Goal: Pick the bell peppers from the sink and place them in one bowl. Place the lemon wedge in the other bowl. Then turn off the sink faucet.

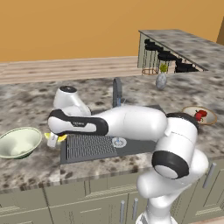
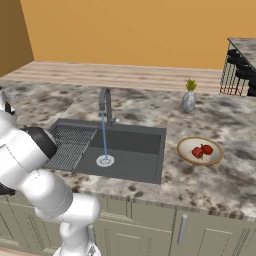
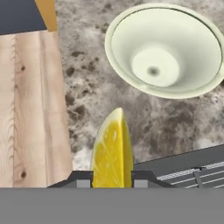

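Yellow flesh of the lemon wedge (image 3: 111, 151) is seen pinched between the two dark finger tips of the gripper (image 3: 111, 179) in the hand view; the jaws are pressed against its two flat sides, rind down. In the left base view the gripper (image 1: 53, 140) is held low over the marble counter (image 1: 26, 168), just off the sink's (image 1: 131, 146) near-left corner, with the wedge (image 1: 61, 138) showing as a yellow speck at its tip.

The wedge is judged to be in carry toward the green bowl (image 3: 168, 50), which lies at about 1 o'clock from the gripper in the hand view, apart from it, with bare counter between. In the left base view the same bowl (image 1: 18, 142) sits at 9 o'clock of the gripper, near but not under it. A short reach further is judged to be needed before release.

Two red peppers (image 2: 202, 150) are already laid in the shallow tan bowl (image 2: 200, 151) on the counter at 3 o'clock of the sink (image 2: 125, 145), so that part is judged done. The faucet (image 2: 105, 102) is running: a thin blue stream (image 2: 104, 135) is seen falling to the pale drain (image 2: 105, 160). The shut-off is judged to be left for last. A wire rack (image 2: 70, 142) is noted at the left end of the basin.
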